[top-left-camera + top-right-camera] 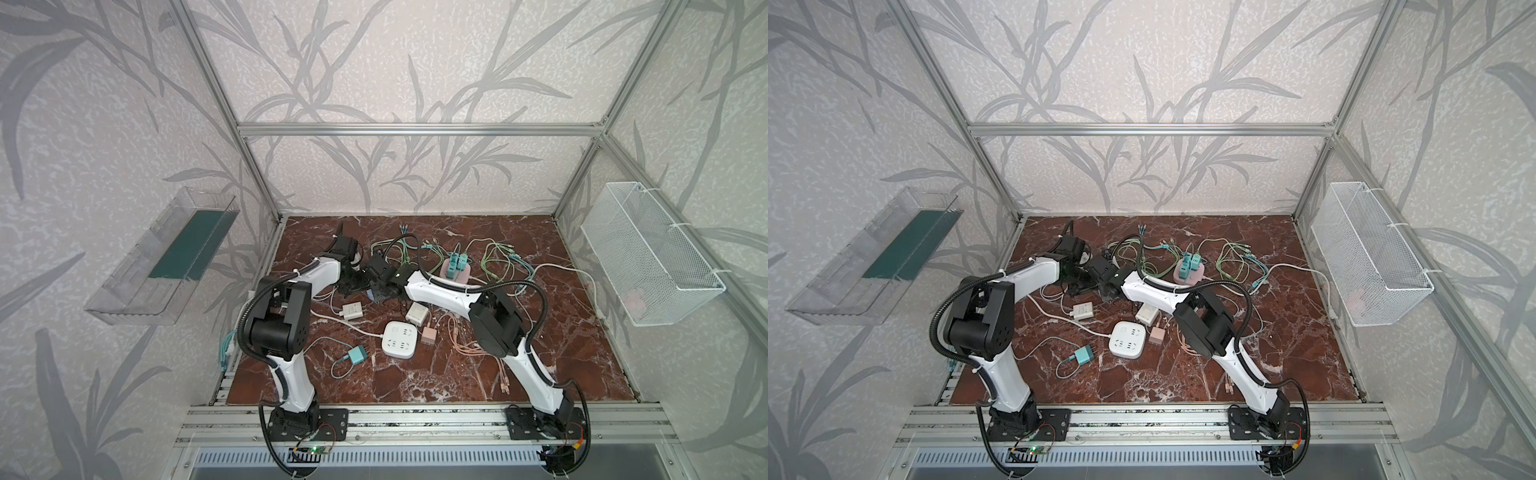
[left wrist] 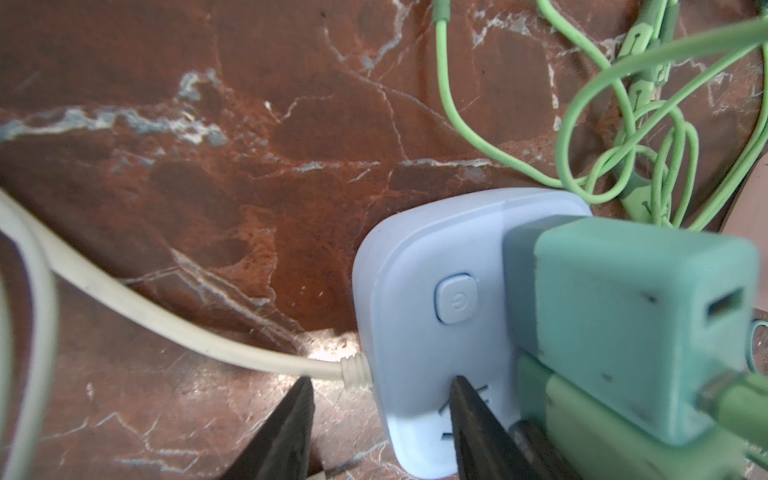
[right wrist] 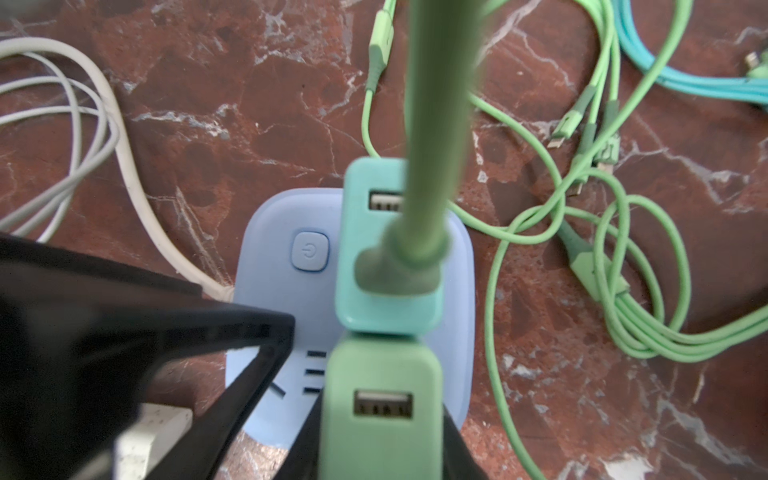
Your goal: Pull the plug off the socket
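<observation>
A blue socket sits left of centre on the table. The right pincer is clamped on its green plug. The left pincer, tips apart, rests one tip on the socket's top.

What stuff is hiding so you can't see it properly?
Socket: in both top views the two arms cover nearly all of it.
Prongs of the green plug: right wrist view, hidden under its own body; seated or lifted, unclear.
Teal plug: right wrist view, a blurred green cable crosses it.
Pink thing in the basket: both top views, too small behind mesh.
</observation>
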{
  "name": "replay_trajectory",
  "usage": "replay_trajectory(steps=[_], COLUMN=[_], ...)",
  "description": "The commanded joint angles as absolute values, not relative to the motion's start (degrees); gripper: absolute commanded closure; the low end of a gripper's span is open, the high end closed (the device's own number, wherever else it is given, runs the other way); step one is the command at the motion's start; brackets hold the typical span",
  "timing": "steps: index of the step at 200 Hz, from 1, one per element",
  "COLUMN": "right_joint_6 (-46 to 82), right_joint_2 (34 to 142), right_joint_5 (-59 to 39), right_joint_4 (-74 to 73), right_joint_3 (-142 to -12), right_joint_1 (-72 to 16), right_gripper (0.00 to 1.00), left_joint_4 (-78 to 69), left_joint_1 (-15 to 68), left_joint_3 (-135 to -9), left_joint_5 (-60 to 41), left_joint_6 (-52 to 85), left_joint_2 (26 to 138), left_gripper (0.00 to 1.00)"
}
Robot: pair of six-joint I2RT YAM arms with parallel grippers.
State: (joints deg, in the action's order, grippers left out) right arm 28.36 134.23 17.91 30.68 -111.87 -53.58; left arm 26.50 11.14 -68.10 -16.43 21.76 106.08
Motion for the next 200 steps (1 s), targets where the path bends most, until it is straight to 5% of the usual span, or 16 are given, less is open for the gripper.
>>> replay_trajectory(steps=[1, 200], right_joint_6=[26.47, 24.89], right_joint_2=[133.68, 125.28], right_joint_5=[18.04, 10.36], right_joint_4=[27.48, 26.75], right_joint_3=[-114.72, -107.78], right_joint_1=[-54.67, -52.91], right_gripper=[0.82, 0.8], left_joint_4=[28.83, 28.65], left_joint_1=[11.95, 10.55], left_joint_3=[-65.57, -64.07], left_joint_5=[-11.89, -12.03], left_joint_6=[21.79, 21.29], left_joint_2=[109.28, 107.02], left_gripper=[0.47, 0.47])
